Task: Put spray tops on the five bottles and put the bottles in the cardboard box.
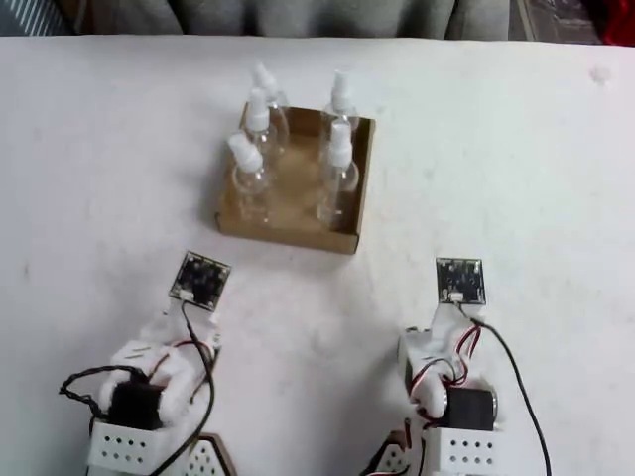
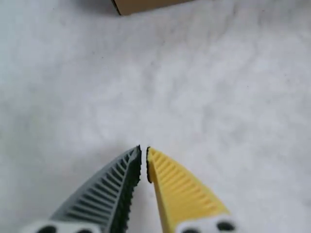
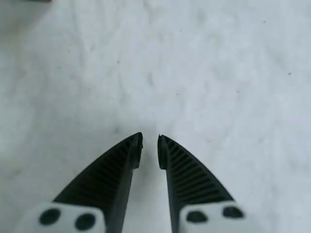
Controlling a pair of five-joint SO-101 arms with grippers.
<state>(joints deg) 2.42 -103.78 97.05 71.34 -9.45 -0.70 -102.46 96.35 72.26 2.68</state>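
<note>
Closed to a hairline at the left pincer (image 2: pixel 143 162), grey against yellow, with nothing gripped; parted by a narrow slit at the right pincer (image 3: pixel 149 148), likewise gripping nothing. Parked low over bare table (image 1: pixel 516 149), both of them, near the front edge and well apart from each other. Just ahead of the left one, a corner of the box (image 2: pixel 146 5). Farther out, seen from above: five bottles (image 1: pixel 337 183) upright inside the box, each wearing a white spray top (image 1: pixel 244 152), three along one side, two along the other, well clear of both arms. Finished, by that count, or as good as. Little left to go wrong, then, but worth watching: crowded on the three-bottle side, so easy to topple with any nudge to the cardboard; impossible to confirm from here whether every top is screwed down rather than merely resting, so liable to come off if lifted. Risky, too, to swing the left arm forward low, with that thin wall in the path.
</note>
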